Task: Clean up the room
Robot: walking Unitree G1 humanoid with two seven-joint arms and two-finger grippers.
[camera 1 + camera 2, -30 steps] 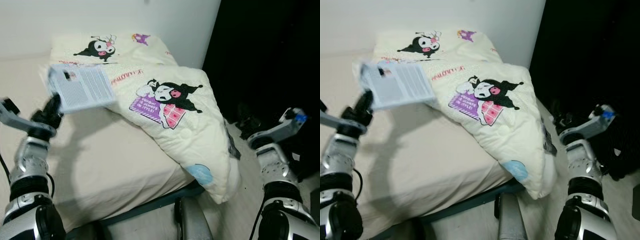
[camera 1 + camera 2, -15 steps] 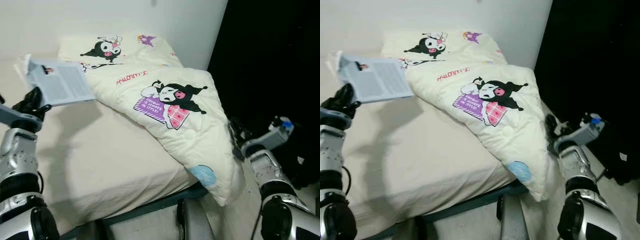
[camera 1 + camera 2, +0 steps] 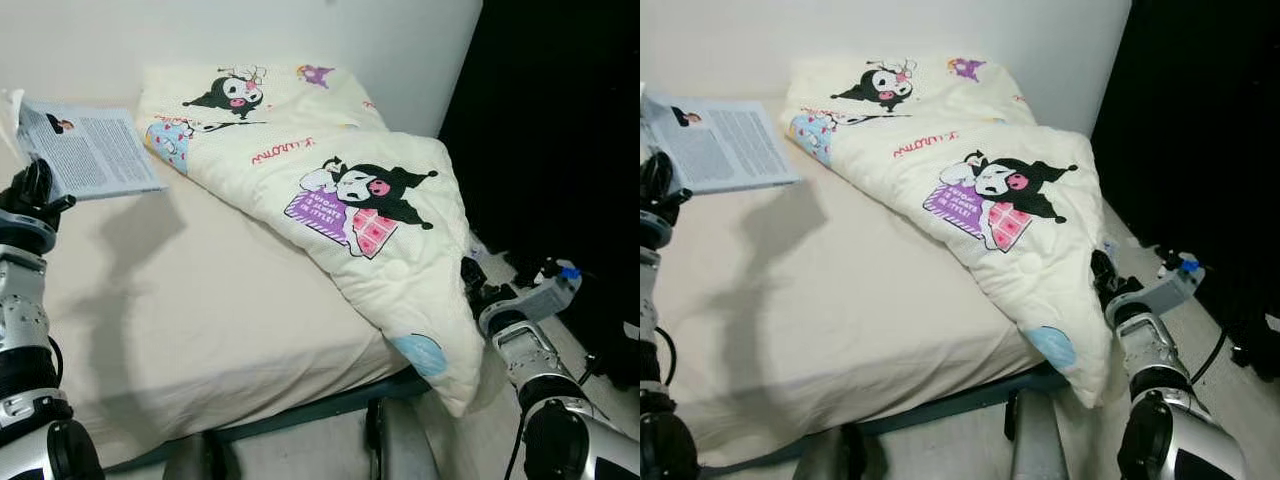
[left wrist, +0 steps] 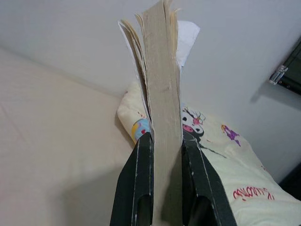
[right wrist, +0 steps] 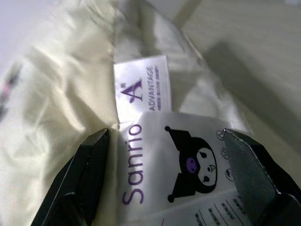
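While the left hand [image 4: 162, 155] stays clamped on the book [image 3: 92, 150], now carried out to about 10 o'clock over the bed [image 3: 220, 300], the right hand [image 5: 169, 179] has dropped, fingers apart, to the blanket [image 3: 350, 230] edge at 4 o'clock, probably to grab it next.

- Both eye views look forward and down from the head at the cream-sheeted bed [image 3: 200, 300], which they share, the folded cartoon-print quilt [image 3: 1000, 210] centre-right.
- The left wrist view faces along its fingers, close on a thick open paper booklet [image 4: 162, 94].
- The right wrist view sits very near the quilt's white fabric label [image 5: 183, 165].
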